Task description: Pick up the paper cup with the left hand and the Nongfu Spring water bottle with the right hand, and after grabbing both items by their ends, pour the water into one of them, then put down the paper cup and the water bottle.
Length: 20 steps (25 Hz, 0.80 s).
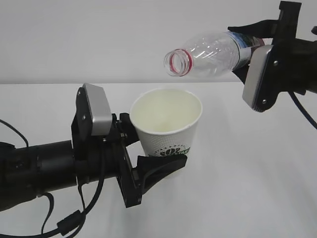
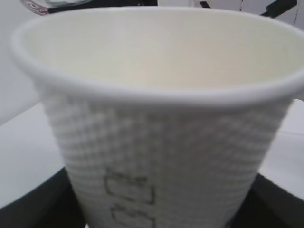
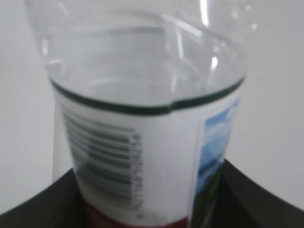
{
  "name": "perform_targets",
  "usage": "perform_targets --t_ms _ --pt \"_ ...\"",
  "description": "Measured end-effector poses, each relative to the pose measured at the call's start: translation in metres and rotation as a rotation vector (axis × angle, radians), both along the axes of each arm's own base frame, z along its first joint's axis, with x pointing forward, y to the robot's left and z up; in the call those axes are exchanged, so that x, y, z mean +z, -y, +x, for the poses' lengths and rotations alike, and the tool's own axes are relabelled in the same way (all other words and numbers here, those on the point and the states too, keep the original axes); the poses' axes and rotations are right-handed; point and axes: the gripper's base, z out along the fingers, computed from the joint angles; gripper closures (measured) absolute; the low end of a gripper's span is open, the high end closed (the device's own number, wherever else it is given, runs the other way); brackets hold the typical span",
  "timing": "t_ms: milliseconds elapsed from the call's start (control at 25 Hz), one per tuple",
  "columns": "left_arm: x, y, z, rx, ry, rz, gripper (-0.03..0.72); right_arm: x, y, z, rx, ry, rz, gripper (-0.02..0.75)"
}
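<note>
Only right wrist view | barcode [image 3: 107,166] on Nongfu Spring water bottle [image 1: 213,52]

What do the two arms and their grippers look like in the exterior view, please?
Both are matte black. The left hand has angular black fingers, a rounded silver-grey rectangular plate with small screws on its body, a thick cylindrical forearm and loose black cables underneath. The right hand carries a matching silver-grey plate and one black cable.

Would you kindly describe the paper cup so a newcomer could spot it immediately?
Start at the white table; the left hand reaches in from the left of the exterior view. Its fingers grip the paper cup, upright and open-topped. Unlike the clear, tilted water bottle above it, it is white, tapered, with a green logo.
</note>
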Motion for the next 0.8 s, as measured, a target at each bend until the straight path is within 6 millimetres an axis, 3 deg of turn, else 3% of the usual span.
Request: perform_targets --t_ms 800 --pt "-0.0002 0.0002 -0.0006 -0.007 0.002 0.003 0.127 0.0 0.0 0.0 0.008 0.04 -0.059 0.289"
